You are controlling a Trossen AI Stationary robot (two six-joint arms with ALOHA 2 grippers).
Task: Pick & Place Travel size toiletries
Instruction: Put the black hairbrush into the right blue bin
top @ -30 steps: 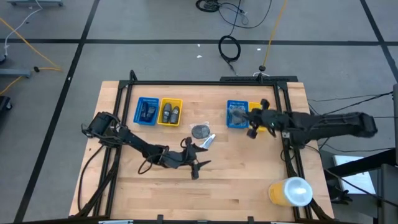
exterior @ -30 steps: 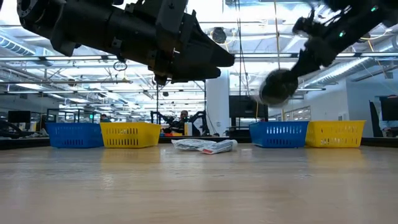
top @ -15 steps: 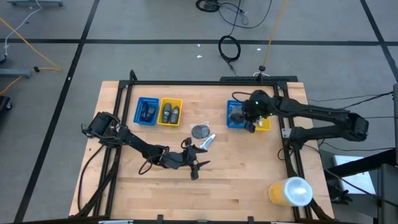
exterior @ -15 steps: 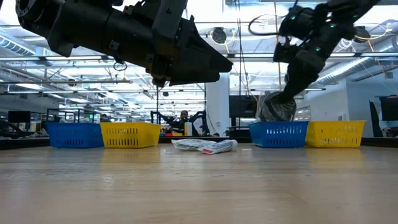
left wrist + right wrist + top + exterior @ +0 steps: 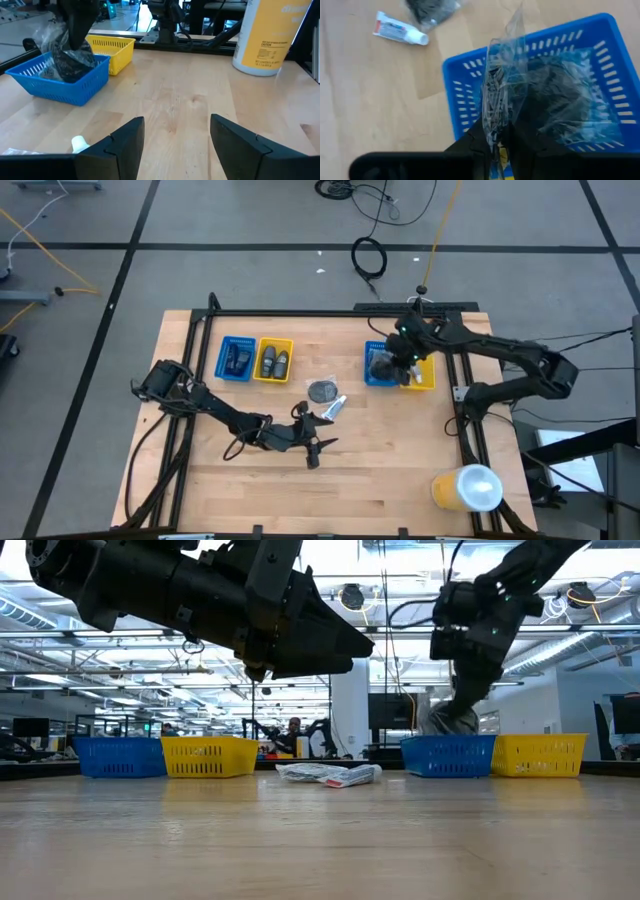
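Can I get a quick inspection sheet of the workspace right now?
Surface: wooden table, bare in front.
Job's things: wrapped dark disc and small tube lie mid-table; another wrapped dark piece held over the right blue tray.
Clutter: big yellow container at the near right corner.
End effectors: right end effector shut on the wrapper; left end effector open, mid-table.
Cables: coiled on the floor.
Surroundings: workshop beyond.

clear-wrapped dark disc (image 5: 555,100) in blue tray | wrapped disc (image 5: 322,390), white tube (image 5: 335,405) mid-table, apparently touching
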